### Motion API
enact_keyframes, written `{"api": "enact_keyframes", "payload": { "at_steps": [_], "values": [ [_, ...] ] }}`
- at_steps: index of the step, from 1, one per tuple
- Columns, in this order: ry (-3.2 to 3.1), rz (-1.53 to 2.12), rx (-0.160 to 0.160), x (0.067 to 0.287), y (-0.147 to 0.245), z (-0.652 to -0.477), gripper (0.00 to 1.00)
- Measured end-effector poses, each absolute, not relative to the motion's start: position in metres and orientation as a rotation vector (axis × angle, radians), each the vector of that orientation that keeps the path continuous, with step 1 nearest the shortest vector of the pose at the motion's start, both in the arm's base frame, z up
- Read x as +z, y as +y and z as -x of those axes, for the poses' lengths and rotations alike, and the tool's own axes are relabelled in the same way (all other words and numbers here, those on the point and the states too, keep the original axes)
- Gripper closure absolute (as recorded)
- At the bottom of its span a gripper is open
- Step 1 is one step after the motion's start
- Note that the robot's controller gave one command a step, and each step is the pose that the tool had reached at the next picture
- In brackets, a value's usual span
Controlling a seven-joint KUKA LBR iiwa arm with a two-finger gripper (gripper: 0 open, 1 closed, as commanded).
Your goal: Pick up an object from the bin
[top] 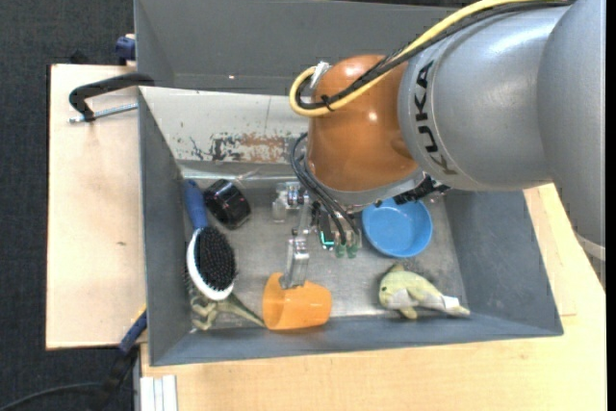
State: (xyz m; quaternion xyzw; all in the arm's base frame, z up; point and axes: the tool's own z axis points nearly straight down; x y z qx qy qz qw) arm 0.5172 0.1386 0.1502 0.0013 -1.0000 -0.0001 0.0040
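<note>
Loose things lie on the bin's floor. A brush and black cap sit left, an orange cup in front, a blue bowl and plush toy right.

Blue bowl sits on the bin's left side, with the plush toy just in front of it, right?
No. The camera view shows the blue bowl on the right side of the bin; the plush toy does lie just in front of it.
</note>
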Motion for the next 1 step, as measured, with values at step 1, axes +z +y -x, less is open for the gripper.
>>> {"api": "enact_keyframes", "payload": {
  "at_steps": [1],
  "values": [
    [-3.147,-0.167,-0.008,0.2110,0.1835,-0.5032,0.00]
  ]
}}
